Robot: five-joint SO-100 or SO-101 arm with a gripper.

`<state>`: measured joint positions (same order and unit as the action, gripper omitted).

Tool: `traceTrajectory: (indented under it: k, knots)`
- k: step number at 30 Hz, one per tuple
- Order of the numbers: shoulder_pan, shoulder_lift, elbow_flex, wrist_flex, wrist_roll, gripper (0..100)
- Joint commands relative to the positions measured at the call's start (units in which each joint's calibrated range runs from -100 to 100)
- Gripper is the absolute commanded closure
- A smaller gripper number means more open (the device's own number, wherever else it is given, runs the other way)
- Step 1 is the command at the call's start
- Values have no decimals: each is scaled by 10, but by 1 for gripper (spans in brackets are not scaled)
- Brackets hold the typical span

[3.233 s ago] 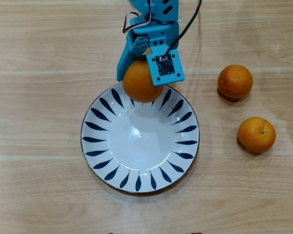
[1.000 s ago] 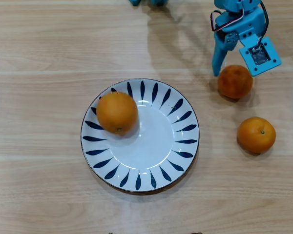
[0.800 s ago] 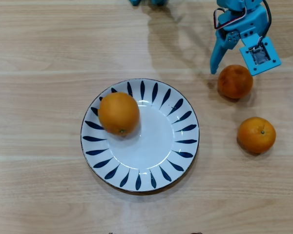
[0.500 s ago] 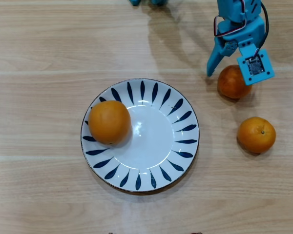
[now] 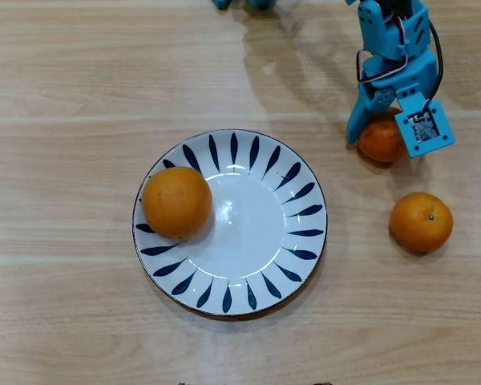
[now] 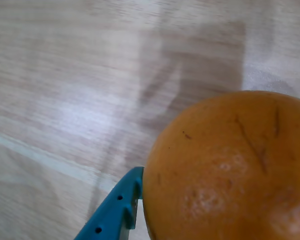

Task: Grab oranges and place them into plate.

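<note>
Orange in plate (image 5: 176,202): we see it resting on the left inner side of the plate, over the blue strokes.
Plate (image 5: 260,241): white with dark blue leaf strokes, on the wooden table (image 5: 64,305); our landmark.
Orange under claw (image 5: 381,140): up and to the right of the plate, on the table, partly covered by the blue arm; in the wrist view it fills the lower right (image 6: 230,170).
Third orange (image 5: 421,222): right of the plate, alone on the table.
Claw (image 5: 382,138): spread around the second orange, one blue finger (image 6: 112,212) just beside its skin; we cannot tell if it touches.
</note>
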<state>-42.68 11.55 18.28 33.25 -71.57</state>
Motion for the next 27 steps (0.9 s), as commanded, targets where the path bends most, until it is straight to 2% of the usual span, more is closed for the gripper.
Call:
traceTrajectory:
  k: [1,9,18,27]
  knots:
    - [-4,-2,-26,-11,-3,61]
    - [-1,-2,-26,-11,-2,82]
    - [15,-21,-33,-2,4,75]
    - [131,-110,-83,0,118,75]
